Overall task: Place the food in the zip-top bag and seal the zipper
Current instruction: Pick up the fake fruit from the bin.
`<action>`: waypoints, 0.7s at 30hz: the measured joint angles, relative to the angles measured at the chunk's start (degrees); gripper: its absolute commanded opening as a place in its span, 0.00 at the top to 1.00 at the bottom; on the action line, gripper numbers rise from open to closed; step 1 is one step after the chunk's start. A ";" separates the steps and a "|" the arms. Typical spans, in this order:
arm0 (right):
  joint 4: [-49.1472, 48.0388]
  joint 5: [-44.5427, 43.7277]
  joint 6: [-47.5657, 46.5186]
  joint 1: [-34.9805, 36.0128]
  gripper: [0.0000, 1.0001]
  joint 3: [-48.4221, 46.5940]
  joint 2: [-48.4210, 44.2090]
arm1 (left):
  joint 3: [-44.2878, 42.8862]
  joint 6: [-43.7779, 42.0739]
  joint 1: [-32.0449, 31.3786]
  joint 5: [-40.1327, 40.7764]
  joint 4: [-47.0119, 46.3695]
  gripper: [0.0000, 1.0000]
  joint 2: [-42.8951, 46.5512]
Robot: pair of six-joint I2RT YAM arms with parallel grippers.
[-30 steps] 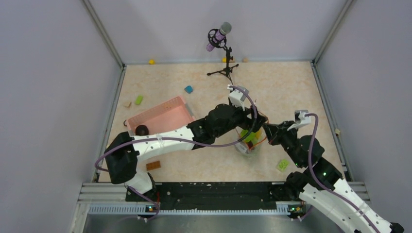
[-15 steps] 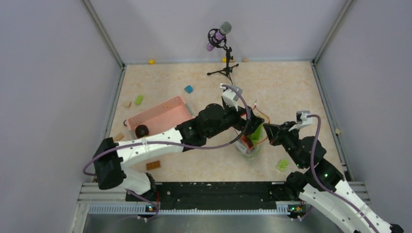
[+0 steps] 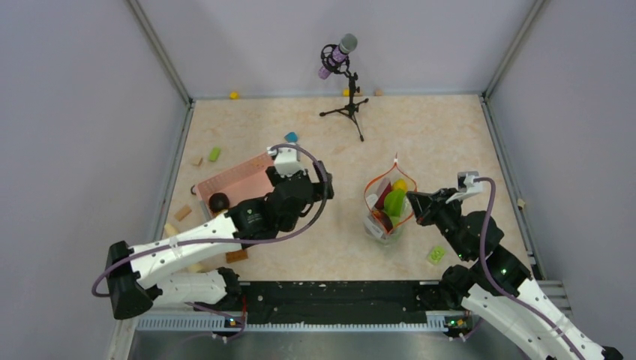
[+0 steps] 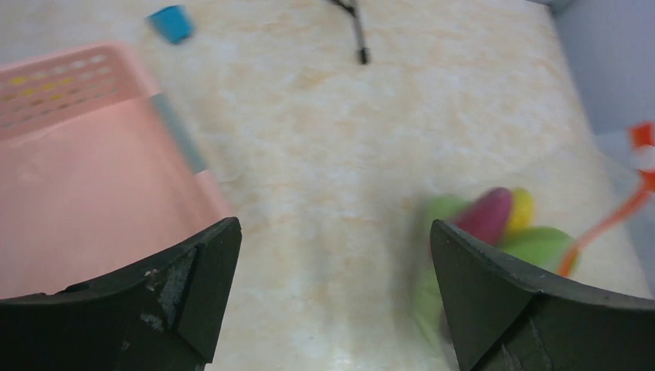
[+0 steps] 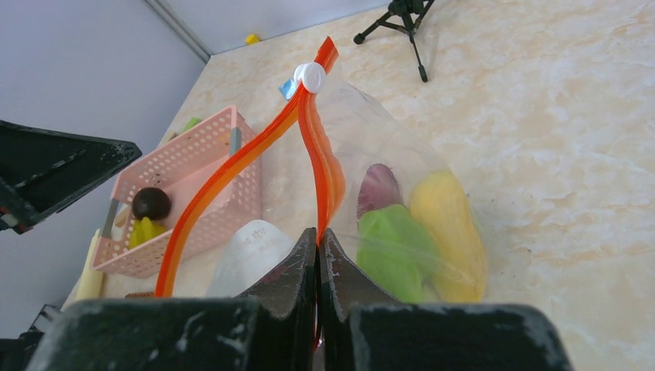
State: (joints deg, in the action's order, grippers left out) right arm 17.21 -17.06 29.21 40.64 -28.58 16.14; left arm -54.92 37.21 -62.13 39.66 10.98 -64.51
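The right gripper [image 5: 318,238] is clamped on the orange-red zipper [image 5: 232,170] at the right side of the zip-top bag [image 5: 363,124]. It holds the mouth up and parted, with the white slider [image 5: 311,76] at the far end. A maroon piece [image 5: 378,189], a green piece [image 5: 394,247] and a yellow banana-like piece [image 5: 448,220] sit inside the bag.

The left gripper [image 4: 332,239] hangs with its fingers spread wide and nothing between them, over the far-right end of the pink basket [image 3: 238,168].

The dark brown round piece [image 3: 219,201] lies at the basket's near-left end, beside a small yellowish piece [image 5: 144,229]. From the left gripper that is leftward and nearer, along the basket's long axis. The left arm is clearly the closer one (the right is tied up with the bag anyway), so the next pick probably falls to it.
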 measured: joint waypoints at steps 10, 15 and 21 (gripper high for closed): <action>0.33 0.13 0.59 0.00 1.00 0.00 0.00 | 11.96 19.32 20.74 5.49 22.21 0.03 14.45; 0.37 0.24 0.63 0.00 1.00 0.00 0.00 | 14.80 23.76 26.27 4.13 30.38 0.03 18.95; 0.39 0.20 0.63 0.00 1.00 0.02 0.00 | 14.78 25.86 32.22 2.29 36.46 0.03 17.49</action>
State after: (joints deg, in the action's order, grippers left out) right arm 17.61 -16.86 29.85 40.64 -28.56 16.14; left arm -40.14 63.07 -29.91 41.95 47.44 -47.03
